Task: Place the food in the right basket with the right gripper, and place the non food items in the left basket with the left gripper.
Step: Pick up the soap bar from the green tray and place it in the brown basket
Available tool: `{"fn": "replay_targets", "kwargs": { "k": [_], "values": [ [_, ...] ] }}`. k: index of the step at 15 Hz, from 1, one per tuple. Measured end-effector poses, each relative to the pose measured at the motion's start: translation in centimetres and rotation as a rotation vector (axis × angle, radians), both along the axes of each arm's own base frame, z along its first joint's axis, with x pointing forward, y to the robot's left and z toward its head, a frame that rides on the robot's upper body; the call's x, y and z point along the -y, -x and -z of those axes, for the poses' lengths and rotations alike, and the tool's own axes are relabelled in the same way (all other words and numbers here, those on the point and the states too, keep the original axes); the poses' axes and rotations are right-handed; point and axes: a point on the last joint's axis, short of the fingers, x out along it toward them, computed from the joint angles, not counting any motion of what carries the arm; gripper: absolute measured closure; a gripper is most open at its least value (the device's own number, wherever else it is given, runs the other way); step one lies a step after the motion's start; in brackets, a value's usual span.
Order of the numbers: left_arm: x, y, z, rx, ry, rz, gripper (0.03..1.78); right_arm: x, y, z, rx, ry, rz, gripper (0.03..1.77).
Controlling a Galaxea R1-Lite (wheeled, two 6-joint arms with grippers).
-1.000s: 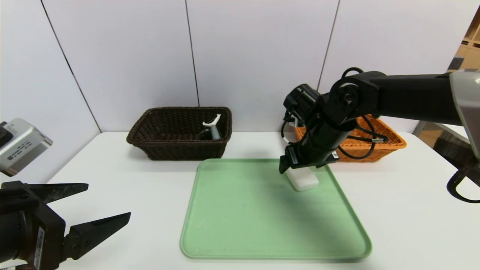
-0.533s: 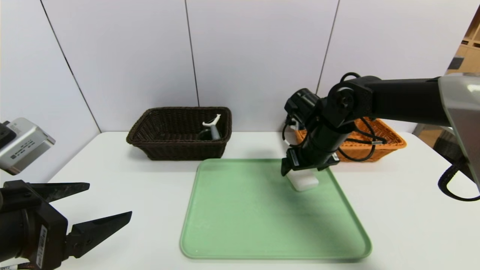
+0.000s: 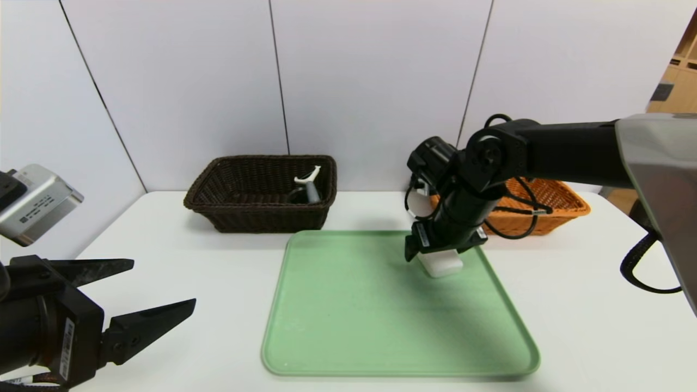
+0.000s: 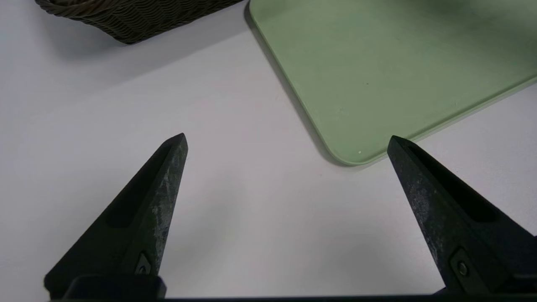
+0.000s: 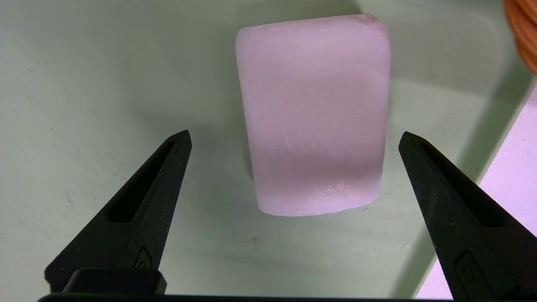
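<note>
both sets of fingers are spread wide and hold nothing: the right gripper (image 5: 293, 136) points steeply down over the white block (image 5: 312, 113), one finger (image 5: 138, 209) on each side of it and clear of its sides, and the left gripper (image 4: 287, 140) hangs near the robot at the table's left front, its fingers (image 4: 151, 201) over bare tabletop just beside the tray's near left corner.

from largest to smallest: the white table (image 3: 179, 256) carries everything. on it, in the middle, lies the pale green tray (image 3: 354, 326), flat, with a low raised rim. behind the tray's left corner, near the wall, stands the dark brown basket (image 3: 256, 218), the left one; behind the tray's right corner stands the orange basket (image 3: 561, 209), the right one, partly hidden by the right arm and its cables, so its inside cannot be made out.

in the head view the right gripper (image 3: 441, 253) sits low over the tray's far right part, covering the far end of the white block (image 3: 442, 265), which lies flat on the tray close to its right rim. it is a rounded, soap-like bar, the only thing on the tray.

inside the dark brown basket, toward its right end, the white peeler (image 3: 309, 181) leans upright with its forked head above its grey handle, and a dark shape next to it cannot be told.

the left gripper (image 3: 160, 288) shows at the lower left of the head view, well apart from both baskets.
</note>
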Motion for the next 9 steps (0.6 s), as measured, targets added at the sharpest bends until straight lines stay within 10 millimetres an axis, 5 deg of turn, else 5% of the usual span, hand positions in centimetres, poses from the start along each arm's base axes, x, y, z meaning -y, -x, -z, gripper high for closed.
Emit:
{"fn": "replay_targets", "kwargs": {
  "k": [9],
  "values": [
    [0.10,-0.15,0.01,-0.003,-0.002,0.000,0.12,0.03,-0.42,0.57,-0.009,0.000,0.004,0.09]
  ]
}}
